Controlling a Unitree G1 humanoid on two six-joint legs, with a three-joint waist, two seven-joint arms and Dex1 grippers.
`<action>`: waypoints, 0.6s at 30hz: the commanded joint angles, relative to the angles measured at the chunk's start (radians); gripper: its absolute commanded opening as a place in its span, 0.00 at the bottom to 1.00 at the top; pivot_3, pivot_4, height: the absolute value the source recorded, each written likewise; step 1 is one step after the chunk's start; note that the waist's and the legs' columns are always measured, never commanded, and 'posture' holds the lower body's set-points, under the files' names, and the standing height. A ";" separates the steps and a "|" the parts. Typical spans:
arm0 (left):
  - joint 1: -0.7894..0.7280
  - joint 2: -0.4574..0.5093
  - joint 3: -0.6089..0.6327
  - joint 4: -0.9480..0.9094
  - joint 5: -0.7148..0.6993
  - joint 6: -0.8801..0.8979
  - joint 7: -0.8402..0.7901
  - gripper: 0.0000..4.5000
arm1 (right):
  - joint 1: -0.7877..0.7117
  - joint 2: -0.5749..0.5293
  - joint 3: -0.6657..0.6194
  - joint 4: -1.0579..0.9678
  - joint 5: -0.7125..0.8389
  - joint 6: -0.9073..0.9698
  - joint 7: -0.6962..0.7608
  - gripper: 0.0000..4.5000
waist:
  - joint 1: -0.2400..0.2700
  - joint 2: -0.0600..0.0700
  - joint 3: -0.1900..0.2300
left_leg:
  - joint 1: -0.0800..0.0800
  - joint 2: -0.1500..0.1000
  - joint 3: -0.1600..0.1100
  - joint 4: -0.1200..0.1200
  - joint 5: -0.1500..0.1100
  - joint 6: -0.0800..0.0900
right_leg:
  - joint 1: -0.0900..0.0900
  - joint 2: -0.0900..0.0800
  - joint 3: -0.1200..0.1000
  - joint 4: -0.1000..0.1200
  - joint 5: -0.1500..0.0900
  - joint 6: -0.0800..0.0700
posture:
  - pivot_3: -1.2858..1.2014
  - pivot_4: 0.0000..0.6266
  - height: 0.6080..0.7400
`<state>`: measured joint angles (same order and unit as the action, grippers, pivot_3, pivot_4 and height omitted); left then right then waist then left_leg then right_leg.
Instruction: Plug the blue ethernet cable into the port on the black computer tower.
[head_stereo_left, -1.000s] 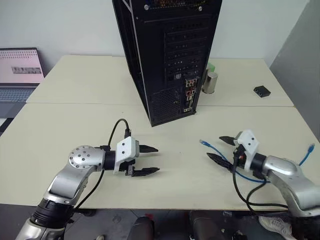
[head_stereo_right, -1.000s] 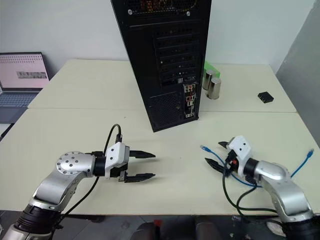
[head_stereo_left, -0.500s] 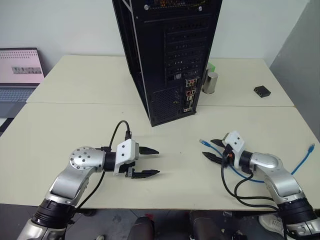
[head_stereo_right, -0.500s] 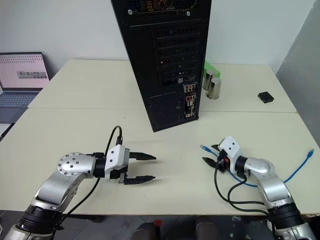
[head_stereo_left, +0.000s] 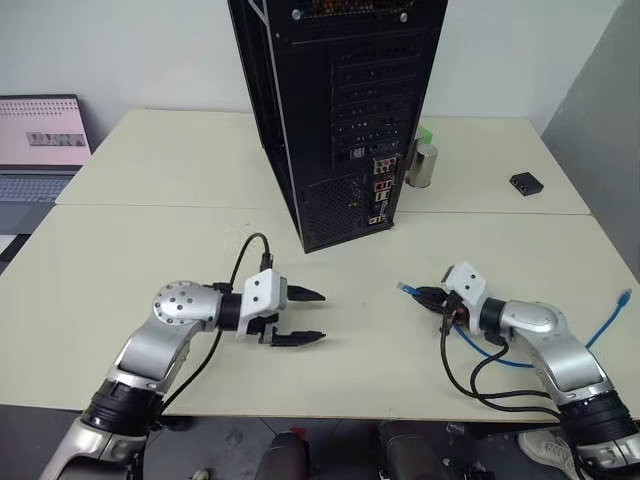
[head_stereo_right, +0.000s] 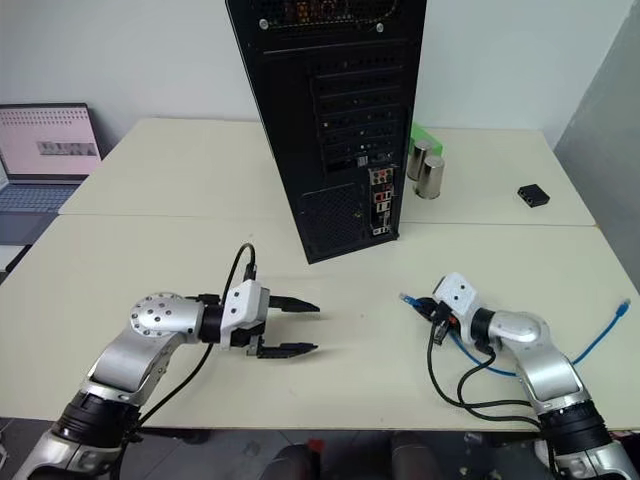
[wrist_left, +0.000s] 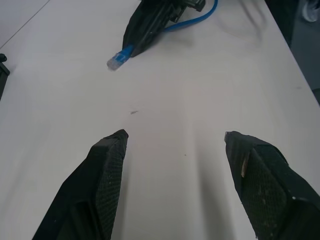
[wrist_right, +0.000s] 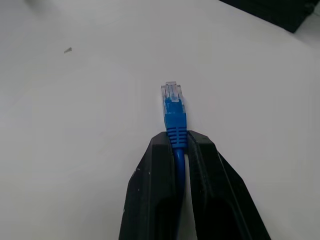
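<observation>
The blue ethernet cable (wrist_right: 174, 125) lies on the table (head_stereo_left: 150, 250) in front of the black computer tower (head_stereo_left: 340, 110), to the tower's right. A second ago the right gripper (wrist_right: 177, 145) stood wide apart there; now it is clamped on the cable just behind its clear plug. The left gripper (head_stereo_left: 305, 315) keeps its fingers apart over the table, holding nothing. One tower, one laptop (head_stereo_left: 40, 150), two metal cans (head_stereo_right: 425, 170), one small black box (head_stereo_left: 524, 182).

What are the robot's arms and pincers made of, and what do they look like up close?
Both arms are rounded silver metal segments with black joints, and loose black cables loop from each wrist. The left gripper and right gripper each sit on a white boxy wrist block and carry two black tapering fingers with finely textured inner pads.
</observation>
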<state>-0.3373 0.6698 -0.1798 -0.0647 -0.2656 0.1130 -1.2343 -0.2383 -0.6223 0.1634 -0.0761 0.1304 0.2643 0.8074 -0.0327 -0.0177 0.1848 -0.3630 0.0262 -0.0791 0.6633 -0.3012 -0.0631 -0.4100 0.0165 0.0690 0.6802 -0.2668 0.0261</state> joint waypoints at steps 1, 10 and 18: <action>-0.058 -0.034 -0.034 0.025 0.034 -0.033 0.009 0.74 | -0.037 -0.004 0.049 -0.152 -0.014 0.023 0.034 0.02 | 0.000 0.000 0.000 | 0.000 0.000 0.000 0.000 0.000 0.000 | 0.000 0.000 0.000 0.000 0.000 0.000 | 0.52 0.24 1.00; -0.137 -0.109 -0.096 0.095 0.109 -0.073 0.036 0.74 | -0.073 -0.001 0.129 -0.288 -0.020 0.130 0.067 0.02 | 0.000 0.000 0.000 | -0.001 0.000 -0.001 0.000 0.000 0.000 | 0.000 0.000 -0.001 0.000 0.000 0.000 | 0.52 0.24 1.00; -0.170 -0.141 -0.105 0.141 0.142 -0.104 0.050 0.74 | -0.078 0.008 0.153 -0.309 -0.036 0.145 0.072 0.02 | 0.000 0.000 0.000 | -0.001 0.000 -0.001 0.000 0.000 0.000 | 0.000 0.000 -0.001 0.000 0.000 0.000 | 0.52 0.24 1.00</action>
<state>-0.4889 0.5388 -0.2804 0.0830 -0.1321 0.0326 -1.1894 -0.2975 -0.6157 0.3143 -0.3468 0.0982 0.4075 0.8721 -0.0325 -0.0177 0.1848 -0.3637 0.0259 -0.0805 0.6636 -0.3012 -0.0632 -0.4101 0.0164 0.0679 0.6803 -0.2667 0.0260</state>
